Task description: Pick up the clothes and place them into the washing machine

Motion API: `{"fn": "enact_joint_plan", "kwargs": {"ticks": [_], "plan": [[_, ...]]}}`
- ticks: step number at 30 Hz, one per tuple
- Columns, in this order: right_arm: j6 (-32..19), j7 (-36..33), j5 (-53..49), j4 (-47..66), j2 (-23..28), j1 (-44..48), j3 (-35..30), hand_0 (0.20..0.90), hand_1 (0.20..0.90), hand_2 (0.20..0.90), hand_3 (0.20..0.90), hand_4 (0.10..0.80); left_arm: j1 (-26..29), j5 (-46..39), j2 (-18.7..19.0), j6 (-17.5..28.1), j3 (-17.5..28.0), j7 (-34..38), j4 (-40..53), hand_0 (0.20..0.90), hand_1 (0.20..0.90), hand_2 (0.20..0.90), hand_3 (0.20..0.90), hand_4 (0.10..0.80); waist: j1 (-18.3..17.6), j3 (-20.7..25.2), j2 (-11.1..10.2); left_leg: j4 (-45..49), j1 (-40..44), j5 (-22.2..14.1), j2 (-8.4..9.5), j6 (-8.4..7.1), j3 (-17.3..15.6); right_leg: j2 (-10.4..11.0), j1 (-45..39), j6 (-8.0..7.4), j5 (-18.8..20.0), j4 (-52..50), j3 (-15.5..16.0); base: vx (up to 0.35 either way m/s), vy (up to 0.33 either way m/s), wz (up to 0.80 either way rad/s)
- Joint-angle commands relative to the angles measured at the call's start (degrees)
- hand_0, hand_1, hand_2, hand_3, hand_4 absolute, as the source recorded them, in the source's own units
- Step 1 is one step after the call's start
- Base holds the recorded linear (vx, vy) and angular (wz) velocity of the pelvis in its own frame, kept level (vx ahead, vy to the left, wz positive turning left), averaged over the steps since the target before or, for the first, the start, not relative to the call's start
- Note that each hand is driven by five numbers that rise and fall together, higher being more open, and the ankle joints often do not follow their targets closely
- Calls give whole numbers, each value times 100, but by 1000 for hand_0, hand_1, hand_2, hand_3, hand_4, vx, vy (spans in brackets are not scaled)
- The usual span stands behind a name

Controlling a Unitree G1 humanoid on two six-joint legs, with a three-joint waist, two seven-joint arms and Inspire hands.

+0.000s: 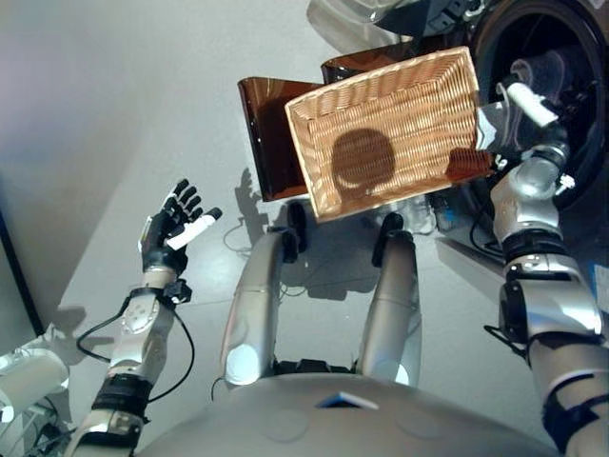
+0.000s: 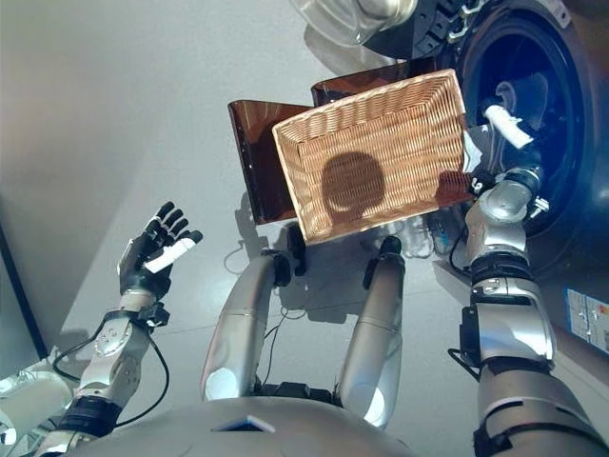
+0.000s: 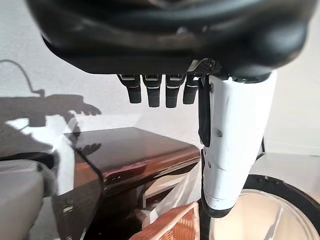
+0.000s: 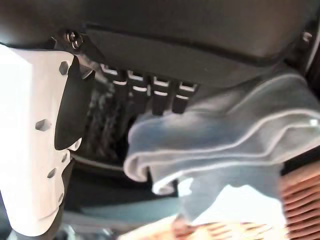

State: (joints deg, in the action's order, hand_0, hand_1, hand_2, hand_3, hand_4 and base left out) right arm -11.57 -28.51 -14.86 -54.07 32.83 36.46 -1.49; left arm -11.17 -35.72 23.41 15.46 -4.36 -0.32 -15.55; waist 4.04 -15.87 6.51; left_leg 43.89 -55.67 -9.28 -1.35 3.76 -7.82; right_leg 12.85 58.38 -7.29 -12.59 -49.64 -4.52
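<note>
A dark grey-blue cloth (image 4: 225, 140) lies bunched just past the fingers of my right hand (image 4: 150, 95), whose fingers look straight and whose white-covered thumb stands apart from it. From the head view that right hand (image 1: 521, 100) reaches into the dark round mouth of the washing machine (image 1: 580, 38) at the upper right, and the cloth (image 1: 544, 65) shows dark grey-blue at the drum's mouth. A wicker basket (image 1: 381, 81) sits empty just left of the machine. My left hand (image 1: 171, 228) is raised at the lower left, open and empty.
The basket rests on glossy brown stands (image 1: 266, 133). The machine's round glass door (image 1: 352, 14) hangs open at the top, above the basket. Grey floor (image 1: 114, 114) stretches to the left.
</note>
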Motion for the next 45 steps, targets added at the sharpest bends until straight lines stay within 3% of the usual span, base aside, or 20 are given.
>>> {"fn": "enact_joint_plan", "kwargs": {"ticks": [1,5,14,30,43,44,45], "plan": [[17,-120,1085,496,786,-153,345,900,900,900,900,800,-418,56,322,448,512,-121,412,900,900,900,900,800,87,566,-76,-518,173,-11,-74,-394,197,-54,117,355,346,334,345,0,0,0],[483,-313,2019,159,926,-98,463,900,900,900,900,800,-413,96,317,439,597,-135,401,900,900,900,900,800,136,574,-63,-485,113,-16,-55,-390,220,-30,155,352,349,320,346,0,0,0],[1730,-168,4241,-946,1166,624,1462,900,900,900,900,800,-401,182,324,344,695,-224,469,900,900,900,900,800,259,557,-6,-506,63,-19,-46,-386,222,-9,233,337,374,310,345,0,0,0],[1915,29,3763,-2661,904,2084,2295,900,900,900,900,800,-498,171,516,275,616,-147,903,900,900,900,900,800,435,356,69,-407,-199,62,-12,-403,249,29,422,359,441,247,354,-6,0,1],[2151,334,3972,-3398,944,2166,2591,900,900,900,900,800,-545,141,566,236,634,-120,1186,900,900,900,900,800,513,285,117,-139,-488,36,0,-413,255,27,733,395,399,-58,333,-6,-1,2],[2230,414,4098,-3483,947,2122,2635,787,787,787,787,720,-546,141,589,220,635,-139,1253,900,900,900,900,800,520,296,121,-132,-503,37,-7,-417,259,29,752,396,396,-66,336,0,0,0],[2230,414,4098,-3483,947,2122,2635,518,518,518,518,527,-546,141,589,220,635,-139,1253,900,900,900,900,800,520,297,121,-132,-504,37,-7,-417,259,29,753,396,396,-67,336,9,-27,4]]}}
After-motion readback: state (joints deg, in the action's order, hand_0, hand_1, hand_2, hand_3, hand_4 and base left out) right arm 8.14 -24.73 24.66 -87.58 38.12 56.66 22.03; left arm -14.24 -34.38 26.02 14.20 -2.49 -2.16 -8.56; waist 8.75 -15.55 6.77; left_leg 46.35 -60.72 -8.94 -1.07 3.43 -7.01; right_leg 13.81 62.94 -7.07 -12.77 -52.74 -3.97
